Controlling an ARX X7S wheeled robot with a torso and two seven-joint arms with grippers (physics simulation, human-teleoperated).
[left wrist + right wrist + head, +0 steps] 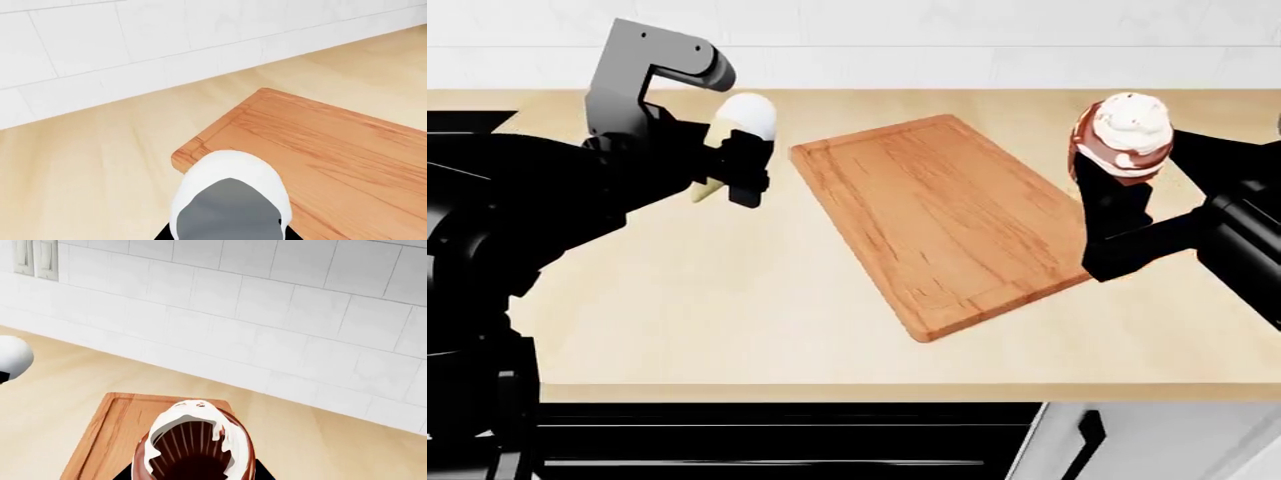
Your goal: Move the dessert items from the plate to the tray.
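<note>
Tools [742, 160] [1110, 205] seemingly clamped on desserts

The tray [941, 215] is reddish-brown wood with darker grain. The ice-cream cone [737, 135] is pale yellow under a white scoop. The cupcake [1121, 135] has a red-brown wrapper and white frosting swirled with chocolate. The tabletop [694, 290] is pale blond wood; the wall tiles [280, 305] are white.

Left gripper [737, 160] clamped on ice-cream cone [735, 137], held above counter [734, 300] just left of tray [941, 220]; right gripper [1114, 190] grips cupcake [1121, 135], raised beside tray's right edge; tray bare
</note>
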